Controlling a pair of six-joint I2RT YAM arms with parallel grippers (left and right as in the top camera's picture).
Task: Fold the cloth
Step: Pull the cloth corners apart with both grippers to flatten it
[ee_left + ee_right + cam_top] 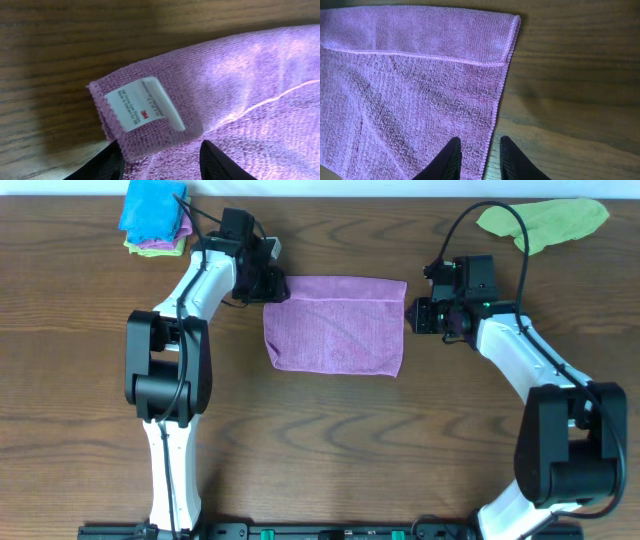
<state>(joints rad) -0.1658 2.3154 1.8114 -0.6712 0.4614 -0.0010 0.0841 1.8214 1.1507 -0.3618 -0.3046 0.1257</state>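
Note:
The purple cloth (335,325) lies flat on the wooden table, folded over into a rectangle. Its folded layer shows as a hemmed band along the far edge in the right wrist view (410,90). My left gripper (272,283) is at the cloth's far left corner, and my right gripper (420,315) is at its right edge. In the left wrist view the cloth (250,90) shows its white tag (145,105), and the left gripper (161,150) stands open astride that corner. The right gripper (479,142) has a narrow gap, with the cloth's hem and bare wood showing between its fingers.
A small stack of cloths (153,215), blue on top, sits at the table's far left corner. A lime-green cloth (545,222) lies at the far right. Both arms' bases stand at the near edge of the table.

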